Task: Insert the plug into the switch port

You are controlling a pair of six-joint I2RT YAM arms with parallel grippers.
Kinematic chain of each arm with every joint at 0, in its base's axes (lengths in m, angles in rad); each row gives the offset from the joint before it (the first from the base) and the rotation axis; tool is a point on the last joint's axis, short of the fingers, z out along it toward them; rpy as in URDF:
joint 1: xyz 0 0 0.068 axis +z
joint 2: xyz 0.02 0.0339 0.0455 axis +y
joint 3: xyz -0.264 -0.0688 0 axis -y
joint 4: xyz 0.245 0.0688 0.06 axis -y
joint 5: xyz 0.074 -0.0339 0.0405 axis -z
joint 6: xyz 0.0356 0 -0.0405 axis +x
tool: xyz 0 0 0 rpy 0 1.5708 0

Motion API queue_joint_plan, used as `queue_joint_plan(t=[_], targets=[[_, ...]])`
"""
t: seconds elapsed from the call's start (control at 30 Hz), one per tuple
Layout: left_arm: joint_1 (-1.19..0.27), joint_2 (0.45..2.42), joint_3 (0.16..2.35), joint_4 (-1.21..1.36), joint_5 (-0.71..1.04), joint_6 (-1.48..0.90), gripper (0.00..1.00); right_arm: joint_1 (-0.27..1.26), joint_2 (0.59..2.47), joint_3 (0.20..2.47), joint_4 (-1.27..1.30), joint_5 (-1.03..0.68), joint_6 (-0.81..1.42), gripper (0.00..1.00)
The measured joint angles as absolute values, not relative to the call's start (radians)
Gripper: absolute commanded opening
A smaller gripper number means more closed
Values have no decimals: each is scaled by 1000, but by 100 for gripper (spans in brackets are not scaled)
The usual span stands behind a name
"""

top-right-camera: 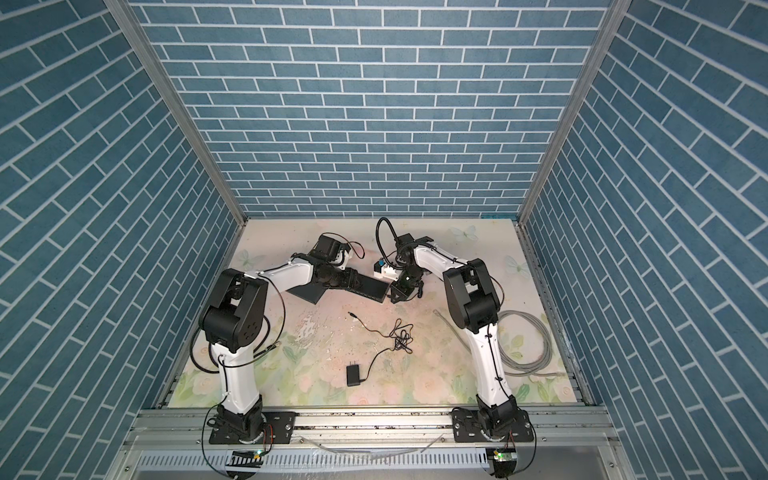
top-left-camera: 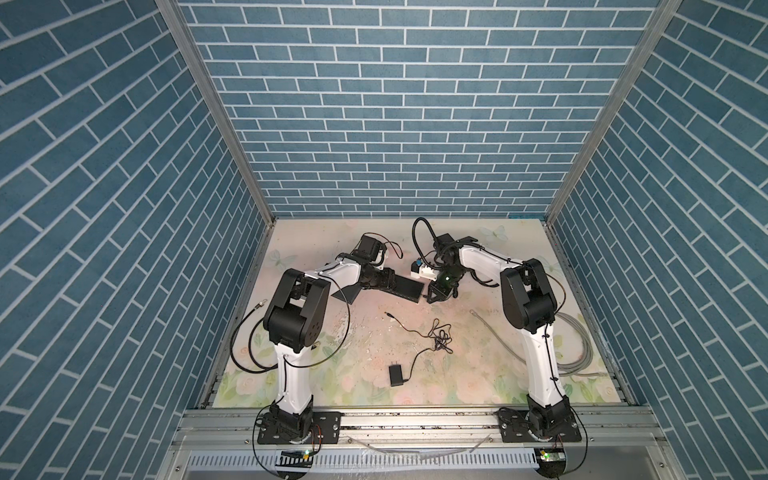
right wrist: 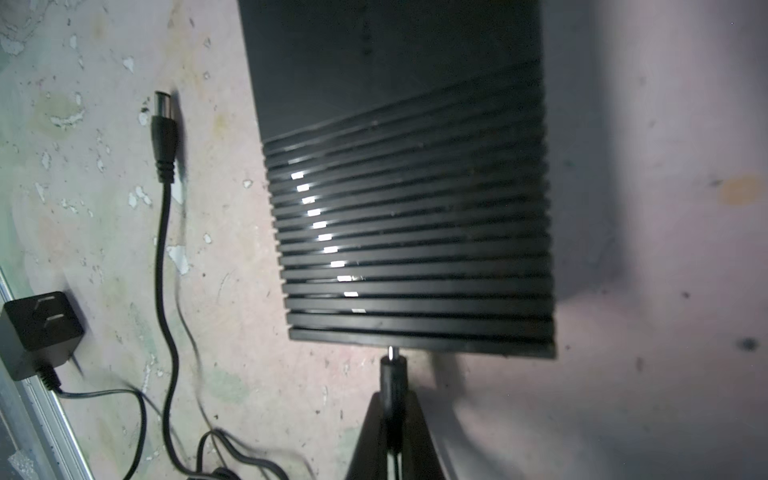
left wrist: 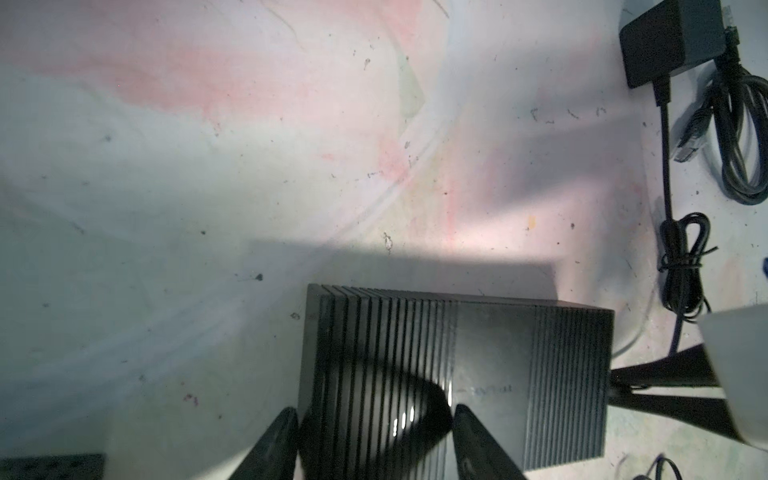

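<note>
1. Toward the back of the counter [top-left-camera: 478, 353], in both top views, the left hand [top-left-camera: 392, 284] [top-right-camera: 354, 283] is part open at one end of the flat black switch [top-left-camera: 411, 289] [top-right-camera: 371, 289]. It is not gripping the switch, and the free end points to the middle. The right hand [top-left-camera: 433, 294] [top-right-camera: 396, 294] sits at that free end with its fingers together. The plug it grips is too small to make out here. Nearer the front lie a loose barrel plug [top-left-camera: 389, 314], its tangled thin cord and a black power adapter [top-left-camera: 395, 376]. A coiled grey cable [top-left-camera: 582, 353] lies beside the right arm.

2. Left wrist view: the left hand's fingers [left wrist: 276, 444] stand open at the ribbed switch [left wrist: 490, 353], one at its side edge and one over its top face. The switch throws a broad shadow on the counter. The power adapter [left wrist: 665, 41] and its knotted cord lie well beyond it.

3. Right wrist view: the right hand [right wrist: 390, 411] pinches the plug [right wrist: 390, 374] between closed fingers. The plug's metal tip meets the near edge of the switch [right wrist: 407, 208]. Whether the tip sits inside a port cannot be told. The loose barrel plug [right wrist: 163, 124] and the power adapter [right wrist: 39, 332] lie on the counter beside the switch.
</note>
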State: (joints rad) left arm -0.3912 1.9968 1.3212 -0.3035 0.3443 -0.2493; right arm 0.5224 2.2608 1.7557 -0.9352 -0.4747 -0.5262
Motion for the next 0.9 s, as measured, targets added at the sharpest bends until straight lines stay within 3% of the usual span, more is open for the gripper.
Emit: queue_joint_plan(t=[0.5, 0.9], targets=[[-385, 2009, 1335, -302, 352, -228, 58, 524, 2298, 1825, -971, -459, -432, 0], [-373, 2038, 1382, -334, 369, -191, 58, 529, 2230, 1723, -785, -369, -422, 0]])
